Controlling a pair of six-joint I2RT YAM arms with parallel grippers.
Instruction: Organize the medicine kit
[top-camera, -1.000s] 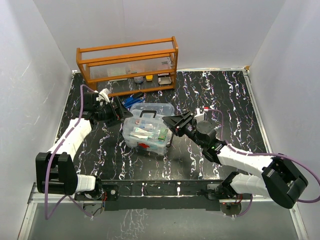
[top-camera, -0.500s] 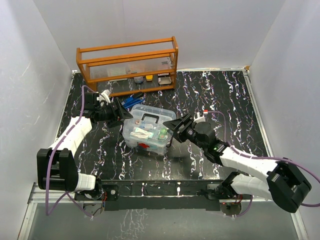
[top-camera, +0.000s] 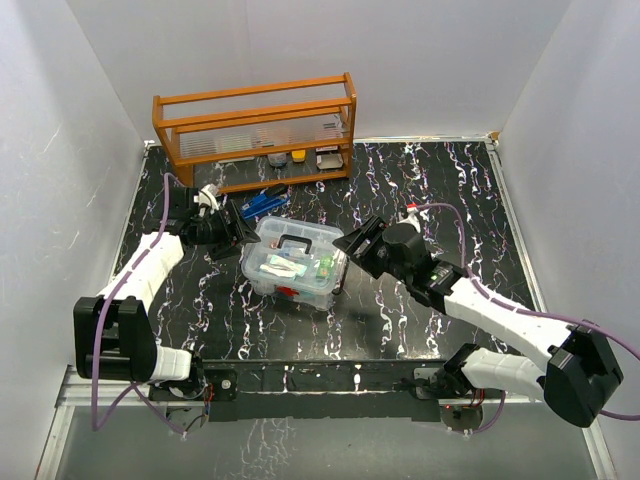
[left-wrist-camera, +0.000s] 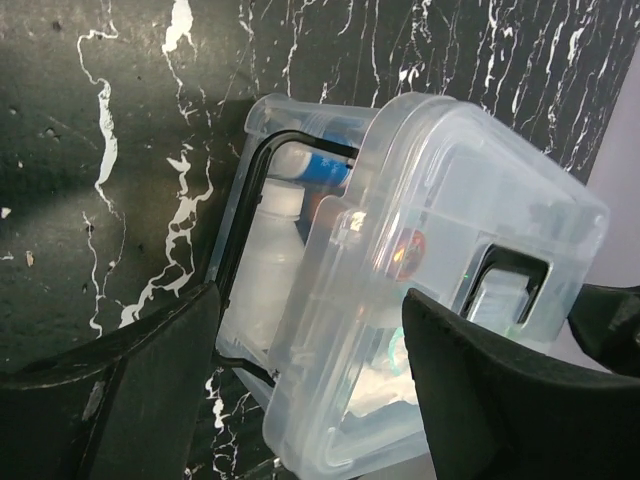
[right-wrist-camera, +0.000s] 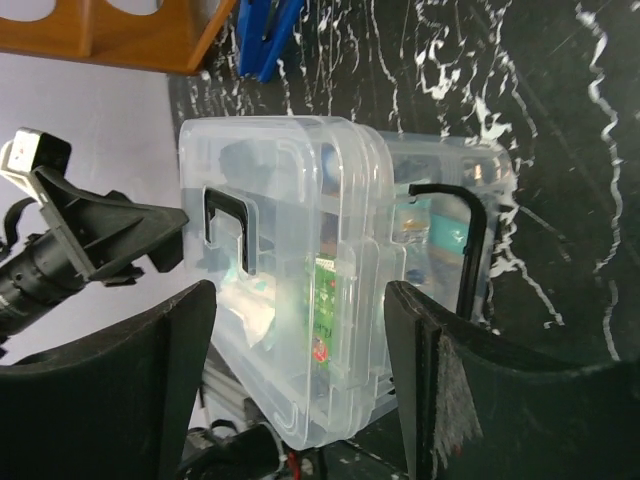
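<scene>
Medicine kit (top-camera: 293, 262) sits in the middle of the desk (top-camera: 440, 180), in front of the orange rack (top-camera: 255, 125). Its clear lid (left-wrist-camera: 450, 220) lies on top and sits squarely over the lower box, whose black side latches hang open beside it. Left gripper (top-camera: 236, 232) is at the kit's far-left corner and right gripper (top-camera: 352, 247) is just off its right side, both jaws open, gripping nothing. The step is probably fastening the lid, which calls for closing the latches and bracing both sides evenly so the box does not slide.
</scene>
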